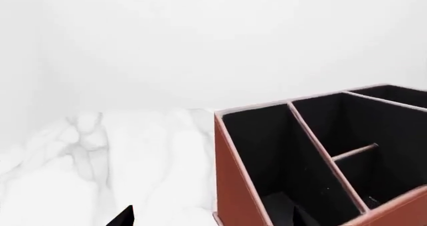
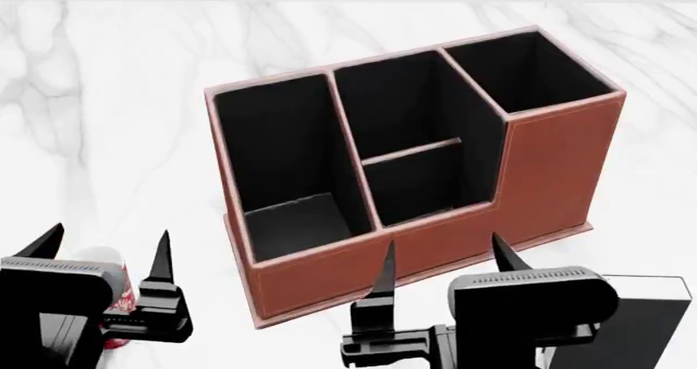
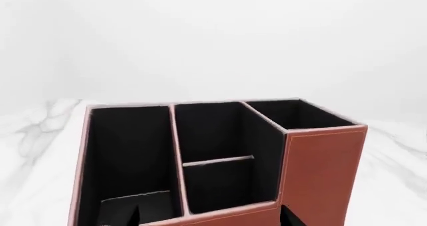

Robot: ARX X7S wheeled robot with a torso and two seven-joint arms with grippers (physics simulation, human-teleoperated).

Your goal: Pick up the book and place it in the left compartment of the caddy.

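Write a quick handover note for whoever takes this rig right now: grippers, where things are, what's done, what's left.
Left gripper: open, empty, hovering before the caddy's left front corner.
Right gripper: open, empty, before the front wall.
Reddish-brown leather-look caddy stands on the white marble table.
Its long left compartment holds no book.
Black hardcover book lies at the near right, partly behind the right gripper, not grasped.
Done: nothing.
Left: grasp book, place it in the left compartment.
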